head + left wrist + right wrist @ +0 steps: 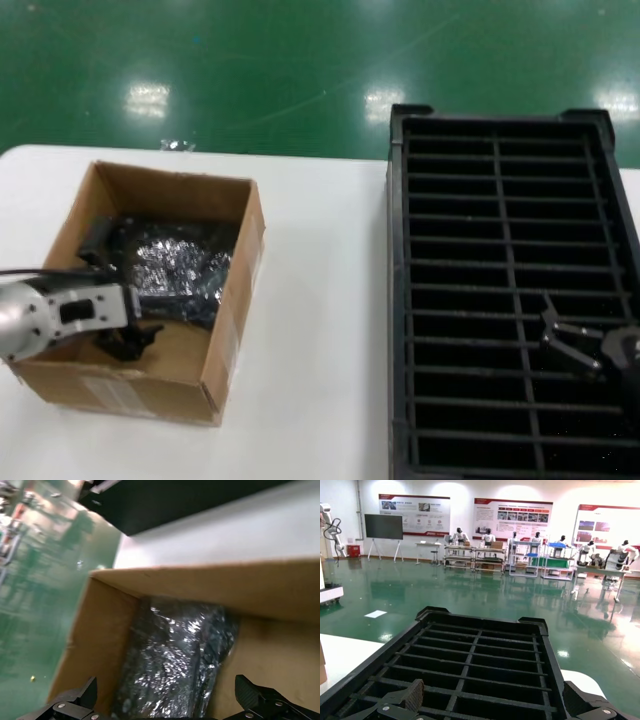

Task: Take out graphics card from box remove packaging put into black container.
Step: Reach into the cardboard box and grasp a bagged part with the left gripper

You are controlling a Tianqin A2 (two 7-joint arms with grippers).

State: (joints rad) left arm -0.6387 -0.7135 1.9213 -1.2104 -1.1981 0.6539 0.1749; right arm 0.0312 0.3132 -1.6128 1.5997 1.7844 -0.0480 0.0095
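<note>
One box (215, 345), one bagged card (180, 265), one crate (398, 300), two tools

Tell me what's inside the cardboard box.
Inside the box lies a shiny crinkled packaging bag; dark contents barely show through. The left gripper, open, reaches in, covering the near floor.

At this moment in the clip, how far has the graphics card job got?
Nothing looks finished: the black container shows only bare slots, and the shiny bagged item lies in the box. In hand: the left gripper, open, has reached inside the box beside the bag without closing on it. The right gripper hangs open over the container. Lifting out, unbagging and slotting all remain.
</note>
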